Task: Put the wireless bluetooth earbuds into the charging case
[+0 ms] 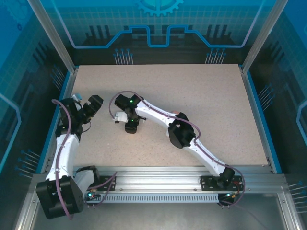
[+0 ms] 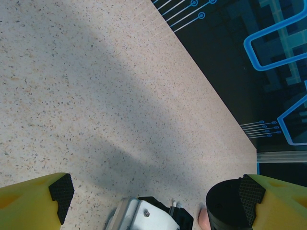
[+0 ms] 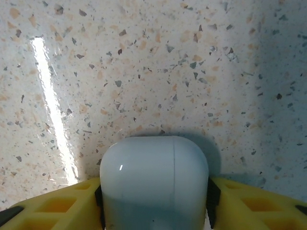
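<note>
Right end effector (image 3: 154,203) is grasping the charging case (image 3: 153,175); I see its black pads flush against both flanks. The case is glossy white and pebble-rounded with one thin seam, and it sits on the speckled worktop (image 3: 144,72). Left of the case, my left end effector (image 2: 153,194) hangs spread wide.

Left arm (image 1: 64,143) bent at elbow, reaching forward on left side. Left gripper (image 2: 153,191) wide open, tilted down. Right arm (image 1: 192,143) stretched across toward left. Right gripper (image 3: 153,196) low, pads pressing both sides of charging case (image 3: 153,167).
</note>
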Robot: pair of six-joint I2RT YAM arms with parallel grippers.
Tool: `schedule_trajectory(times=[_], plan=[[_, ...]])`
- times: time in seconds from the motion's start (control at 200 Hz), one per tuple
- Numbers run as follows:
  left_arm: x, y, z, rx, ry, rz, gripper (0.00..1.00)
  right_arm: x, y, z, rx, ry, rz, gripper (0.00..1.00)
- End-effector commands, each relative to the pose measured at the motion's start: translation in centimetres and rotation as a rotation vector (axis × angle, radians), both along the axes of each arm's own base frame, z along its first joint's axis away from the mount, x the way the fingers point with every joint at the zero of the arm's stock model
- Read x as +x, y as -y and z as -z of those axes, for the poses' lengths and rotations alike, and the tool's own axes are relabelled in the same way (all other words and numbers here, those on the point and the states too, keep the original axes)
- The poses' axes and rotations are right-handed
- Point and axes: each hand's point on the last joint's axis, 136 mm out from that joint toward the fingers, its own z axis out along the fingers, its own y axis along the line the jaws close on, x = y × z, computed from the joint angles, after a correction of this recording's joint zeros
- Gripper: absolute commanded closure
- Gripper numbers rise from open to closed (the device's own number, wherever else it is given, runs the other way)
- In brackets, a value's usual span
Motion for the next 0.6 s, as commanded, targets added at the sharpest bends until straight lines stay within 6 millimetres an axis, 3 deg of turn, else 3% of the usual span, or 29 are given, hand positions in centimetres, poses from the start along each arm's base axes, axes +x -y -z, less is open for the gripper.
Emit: schedule_trajectory(times=[0.0, 0.385, 0.435, 0.45, 0.59], plan=[[-0.2, 0.1, -0.4, -0.022, 0.015, 0.003, 0.07, -1.1, 1.7, 0.8, -0.066, -0.022, 0.0, 0.47], [0.2, 0.8, -0.5, -0.045, 0.038, 0.043, 0.08, 0.3, 2.4, -6.1, 0.106, 0.045, 0.044, 0.55], [0.4, 1.3, -0.8, -0.056, 0.058, 0.077, 0.09, 0.4, 2.9, -6.1, 0.111, 0.048, 0.052, 0.56], [0.4, 1.4, -0.9, -0.058, 0.064, 0.085, 0.1, 0.4, 3.0, -7.3, 0.132, 0.062, 0.052, 0.56], [0.8, 2.9, -1.2, -0.094, 0.092, 0.185, 0.11, 0.4, 5.0, -9.9, 0.203, 0.088, 0.08, 0.56]])
